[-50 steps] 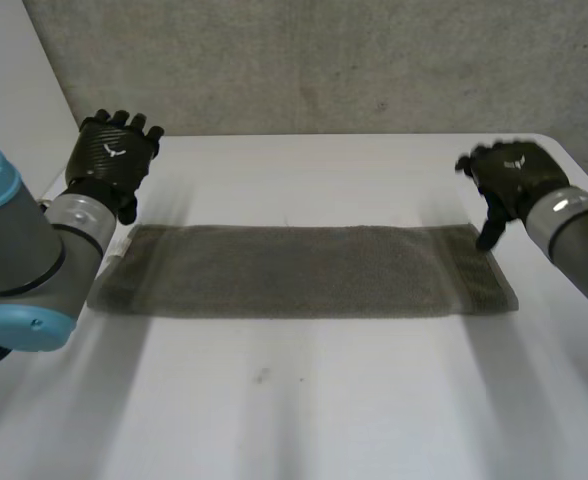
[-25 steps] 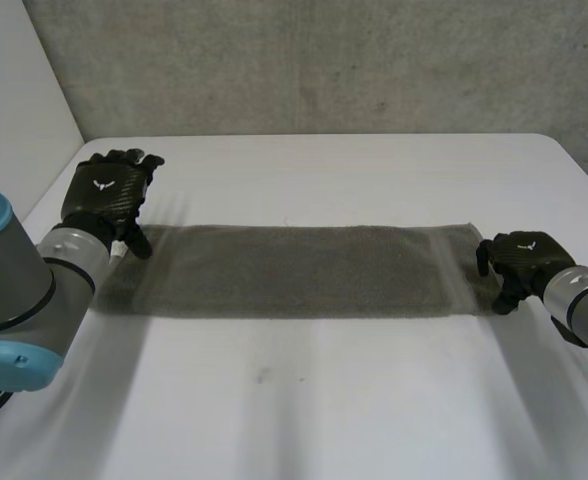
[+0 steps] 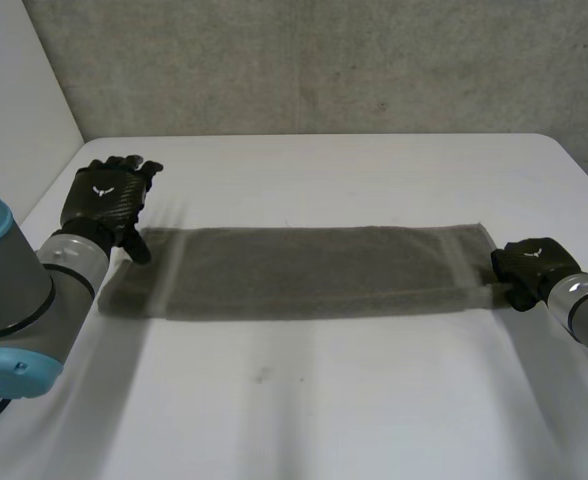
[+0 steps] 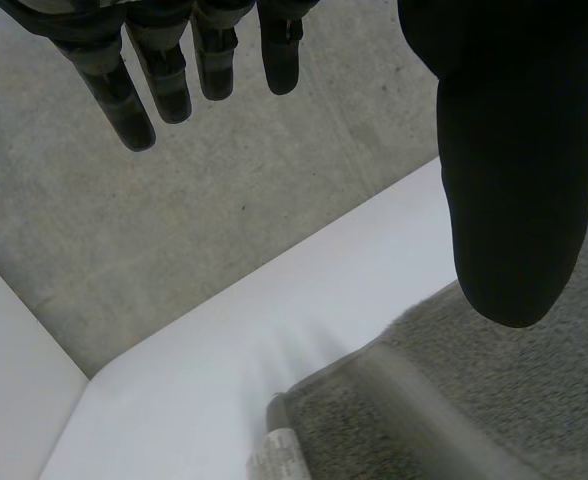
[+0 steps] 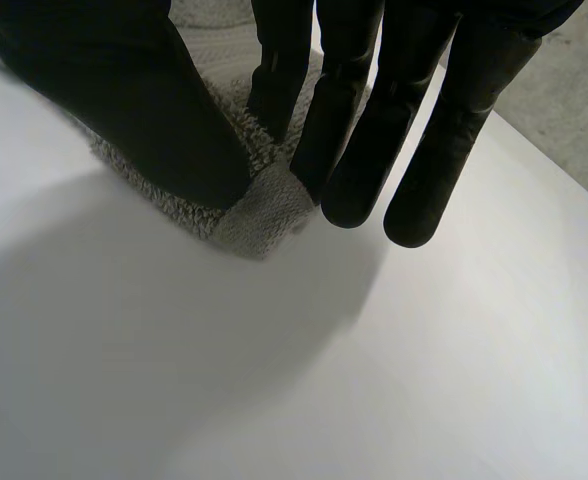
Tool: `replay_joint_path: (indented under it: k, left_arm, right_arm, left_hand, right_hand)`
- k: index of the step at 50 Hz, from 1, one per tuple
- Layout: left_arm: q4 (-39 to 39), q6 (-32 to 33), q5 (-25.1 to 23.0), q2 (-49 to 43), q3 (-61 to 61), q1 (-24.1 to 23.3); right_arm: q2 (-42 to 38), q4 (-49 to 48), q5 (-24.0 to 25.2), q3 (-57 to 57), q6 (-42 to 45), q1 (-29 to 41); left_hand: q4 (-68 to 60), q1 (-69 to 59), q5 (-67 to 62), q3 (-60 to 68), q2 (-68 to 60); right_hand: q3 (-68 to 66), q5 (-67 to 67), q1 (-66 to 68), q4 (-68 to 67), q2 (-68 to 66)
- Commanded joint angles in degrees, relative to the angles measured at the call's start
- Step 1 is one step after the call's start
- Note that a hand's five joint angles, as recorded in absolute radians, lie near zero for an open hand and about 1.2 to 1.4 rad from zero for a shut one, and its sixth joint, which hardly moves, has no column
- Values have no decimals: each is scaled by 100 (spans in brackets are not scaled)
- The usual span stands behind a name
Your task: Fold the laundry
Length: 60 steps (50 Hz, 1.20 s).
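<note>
**Right hand draws the towel's end outward**

Since the frame half a second before, the right hand (image 3: 530, 268) has shifted a little toward the right edge of the head view. The grey-green towel (image 3: 304, 272) has gone with it, so both of its short ends now sit slightly further right. The left hand (image 3: 106, 200) has hardly moved.

The towel lies flat as one long strip across the middle of the white table (image 3: 324, 400), running from left to right through the frame. A grey wall (image 3: 324, 60) stands behind the table.

At the right of the frame, the right hand is down on the towel's right end at its near corner. Its wrist view shows the thumb and fingers closed together on that fluffy corner, pinching the cloth against the table.

At the upper left of the frame, the left hand hangs over the towel's left end by the far corner. Its wrist view shows the fingers straight and spread, with the thumb apart from them above the cloth, holding nothing. A small white label (image 4: 272, 455) sticks out at that corner of the towel, below the fingertips.
</note>
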State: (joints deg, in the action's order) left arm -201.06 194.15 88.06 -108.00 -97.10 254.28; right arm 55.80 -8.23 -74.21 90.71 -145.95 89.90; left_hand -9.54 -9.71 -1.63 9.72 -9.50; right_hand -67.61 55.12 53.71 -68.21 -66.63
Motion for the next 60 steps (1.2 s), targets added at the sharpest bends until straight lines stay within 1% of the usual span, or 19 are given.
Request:
replay_joint_path:
  k: [1, 7, 16, 18, 19, 21, 24, 26, 27, 30, 33, 40, 45, 46, 47, 48, 49, 55, 60]
  left_arm:
    - [-3, -9, 0, 77, -37, 17]
    - [-3, -9, 0, 165, -81, 52]
    - [-3, -9, 0, 235, -98, 69]
    - [-3, -9, 0, 235, -98, 69]
    - [-3, -9, 0, 235, -98, 69]
    - [-3, 0, 0, 244, -98, 69]
    - [-3, -9, 0, 244, -107, 69]
    - [-3, 0, 0, 244, -116, 69]
    - [-3, 0, 0, 244, -116, 69]
    - [-3, -9, 0, 305, -142, 69]
    - [-12, 0, 0, 314, -177, 69]
    - [-21, -9, 0, 306, -204, 43]
    - [-21, -9, 0, 297, -212, 17]
    - [-21, -9, 0, 297, -221, 17]
    - [-21, -9, 0, 297, -221, 17]
    - [-29, -9, 0, 288, -239, 8]
    - [-30, -9, 0, 288, -247, -1]
    - [-30, -9, 0, 279, -283, -18]
    - [-29, 0, -8, 279, -335, -194]
  right_arm:
    - [-8, 49, -137, -88, 610, -481]
    - [71, 312, -549, -448, 1032, -1070]
    - [494, 621, -630, -897, 1016, -1001]
    - [800, 603, -595, -1107, 745, -293]
    - [801, 603, -594, -1108, 743, -289]
    - [880, 586, -586, -1388, 498, 603]
    - [854, 542, -568, -1539, 409, 1029]
    - [627, 332, -411, -1766, 374, 1878]
    - [625, 331, -410, -1767, 374, 1882]
    - [65, -160, -103, -2065, 383, 3222]
    - [-400, -345, 55, -2232, 409, 3909]
    - [-1456, -478, 153, -2593, 436, 4878]
    - [-1651, -487, 92, -2655, 436, 5028]
    - [-1625, -487, 65, -2655, 436, 5037]
    - [-1625, -487, 65, -2655, 436, 5037]
    - [-1564, -469, -5, -2646, 418, 5020]
    - [-1441, -443, -136, -2638, 383, 4994]
    - [-640, -364, -761, -2418, 102, 4703]
    - [518, -93, -1025, -1559, -1257, 3739]
  left_hand:
    - [-46, -29, 163, 28, -50]
    - [-46, -29, 163, 28, -50]
    - [-46, -29, 163, 28, -50]
    - [-46, -29, 163, 28, -50]
    - [-46, -29, 163, 28, -50]
    - [-46, -29, 163, 28, -50]
    - [-46, -29, 163, 28, -50]
    - [-46, -29, 163, 28, -50]
    - [-46, -29, 163, 28, -50]
    - [-46, -29, 163, 28, -50]
    - [-46, -29, 163, 28, -50]
    - [-46, -29, 163, 28, -50]
    - [-46, -29, 163, 28, -50]
    - [-46, -29, 163, 28, -50]
    - [-46, -29, 163, 28, -50]
    - [-46, -29, 163, 28, -50]
    - [-46, -29, 163, 28, -50]
    - [-46, -29, 163, 28, -50]
    - [-46, -29, 163, 28, -50]
  right_hand:
    - [-1239, 1488, 2629, -1179, -1337]
    - [-1239, 1488, 2629, -1179, -1337]
    - [-1239, 1488, 2629, -1179, -1337]
    - [-1239, 1488, 2629, -1179, -1337]
    - [-1239, 1488, 2629, -1179, -1337]
    - [-1239, 1488, 2629, -1179, -1337]
    - [-1239, 1488, 2629, -1179, -1337]
    - [-1239, 1488, 2629, -1179, -1337]
    - [-1239, 1488, 2629, -1179, -1337]
    - [-1239, 1488, 2629, -1179, -1337]
    - [-1239, 1488, 2629, -1179, -1337]
    - [-1239, 1488, 2629, -1179, -1337]
    - [-1239, 1488, 2629, -1179, -1337]
    - [1104, -854, 287, 1163, 1005]
    - [1127, -877, 264, 1186, 1029]
    - [4541, -4291, -3150, 4601, 4443]
    - [5761, -5512, -4371, 5821, 5663]
    - [5761, -5512, -4371, 5821, 5663]
    - [5761, -5512, -4371, 5821, 5663]
